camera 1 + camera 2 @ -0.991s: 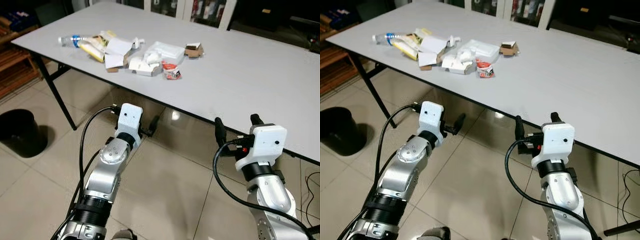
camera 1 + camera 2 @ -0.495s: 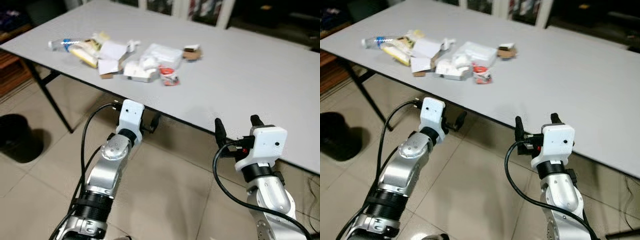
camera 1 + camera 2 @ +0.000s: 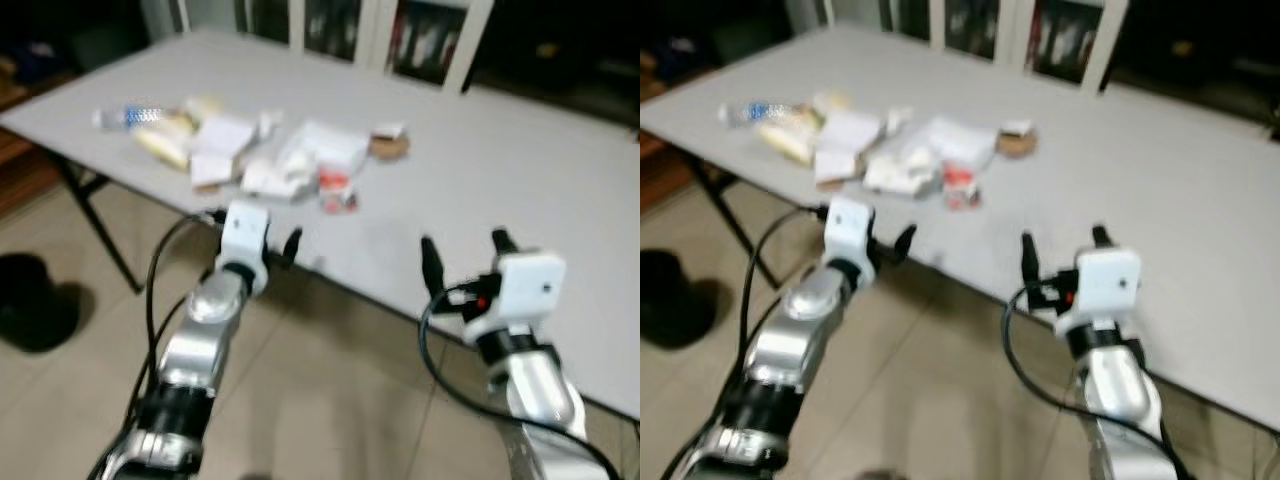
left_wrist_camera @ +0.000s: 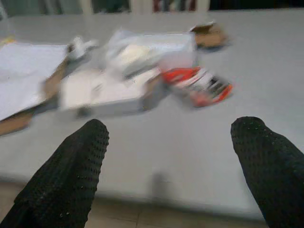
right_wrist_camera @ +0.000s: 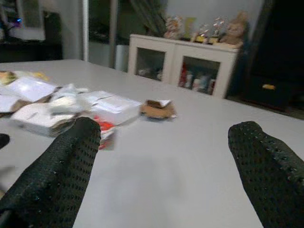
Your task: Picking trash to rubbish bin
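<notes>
Trash (image 3: 270, 160) looms closer than before; left end effector (image 4: 173, 156) and right end effector (image 5: 164, 156) both gape.

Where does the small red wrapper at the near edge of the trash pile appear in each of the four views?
Left eye view: red wrapper, right of the white cartons.
Right eye view, same spot.
Left wrist view, between the fingers, beyond them.
Right wrist view, beside one finger.
Shared landmark: brown cardboard scrap.
</notes>
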You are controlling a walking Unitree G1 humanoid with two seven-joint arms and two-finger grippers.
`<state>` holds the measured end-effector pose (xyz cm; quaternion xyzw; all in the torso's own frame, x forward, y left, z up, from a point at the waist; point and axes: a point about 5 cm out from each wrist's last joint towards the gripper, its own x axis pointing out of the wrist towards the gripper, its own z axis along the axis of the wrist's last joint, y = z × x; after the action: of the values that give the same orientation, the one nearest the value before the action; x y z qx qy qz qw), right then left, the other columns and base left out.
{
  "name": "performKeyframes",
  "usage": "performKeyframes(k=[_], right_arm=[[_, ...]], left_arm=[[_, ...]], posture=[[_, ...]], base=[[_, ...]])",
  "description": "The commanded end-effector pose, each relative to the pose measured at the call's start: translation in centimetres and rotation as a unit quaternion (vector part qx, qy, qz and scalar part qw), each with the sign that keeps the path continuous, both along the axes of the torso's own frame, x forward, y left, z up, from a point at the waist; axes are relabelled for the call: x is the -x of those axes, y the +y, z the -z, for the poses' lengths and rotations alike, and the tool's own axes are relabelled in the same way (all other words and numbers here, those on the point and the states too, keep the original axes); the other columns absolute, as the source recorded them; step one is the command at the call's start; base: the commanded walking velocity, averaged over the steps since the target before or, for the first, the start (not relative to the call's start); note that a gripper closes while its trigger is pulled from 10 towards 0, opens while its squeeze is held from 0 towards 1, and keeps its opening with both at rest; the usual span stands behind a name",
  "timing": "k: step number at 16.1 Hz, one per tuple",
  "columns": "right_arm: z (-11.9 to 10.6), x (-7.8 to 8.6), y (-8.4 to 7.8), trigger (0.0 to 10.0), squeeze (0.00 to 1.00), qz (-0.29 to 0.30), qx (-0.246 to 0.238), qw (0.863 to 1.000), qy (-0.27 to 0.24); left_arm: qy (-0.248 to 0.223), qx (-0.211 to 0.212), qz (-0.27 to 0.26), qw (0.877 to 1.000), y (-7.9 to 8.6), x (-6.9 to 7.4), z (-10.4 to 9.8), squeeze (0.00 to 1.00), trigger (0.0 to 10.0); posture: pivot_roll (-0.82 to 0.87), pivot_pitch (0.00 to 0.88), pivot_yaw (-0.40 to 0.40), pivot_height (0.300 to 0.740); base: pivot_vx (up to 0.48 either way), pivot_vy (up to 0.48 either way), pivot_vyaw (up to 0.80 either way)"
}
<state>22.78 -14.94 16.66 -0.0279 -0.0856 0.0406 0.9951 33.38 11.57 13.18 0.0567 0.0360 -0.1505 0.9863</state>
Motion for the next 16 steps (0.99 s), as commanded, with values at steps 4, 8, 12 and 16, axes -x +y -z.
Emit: performKeyframes(k=[4, 8, 12, 16], right_arm=[[-0.12, 0.24, -0.5, 10.0, 0.0, 0.01, 0.002, 1.0, -0.001], [-0.09, 0.31, -0.51, 10.0, 0.0, 0.01, 0.001, 1.0, 0.0], [-0.01, 0.35, -0.52, 10.0, 0.0, 0.009, 0.001, 1.0, 0.002], [-0.01, 0.32, -0.43, 10.0, 0.0, 0.007, 0.0, 1.0, 0.002]], left_arm=[[-0.004, 0.001, 0.019, 1.0, -1.33, 0.02, -0.21, 0.0, 10.0], [-0.003, 0.001, 0.018, 1.0, -1.35, 0.0, -0.19, 0.0, 10.0], [-0.003, -0.004, 0.014, 1.0, -1.24, -0.08, -0.12, 0.0, 10.0], [-0.001, -0.007, 0.009, 1.0, -1.14, -0.15, -0.06, 0.0, 10.0]], posture=[[0.09, 0.101, -0.032, 0.74], [0.09, 0.103, -0.031, 0.74], [0.09, 0.102, -0.03, 0.74], [0.1, 0.103, -0.029, 0.74]], base=[[0.48, 0.0, 0.0], [0.48, 0.0, 0.0], [0.463, 0.0, 0.0], [0.318, 0.0, 0.0]])
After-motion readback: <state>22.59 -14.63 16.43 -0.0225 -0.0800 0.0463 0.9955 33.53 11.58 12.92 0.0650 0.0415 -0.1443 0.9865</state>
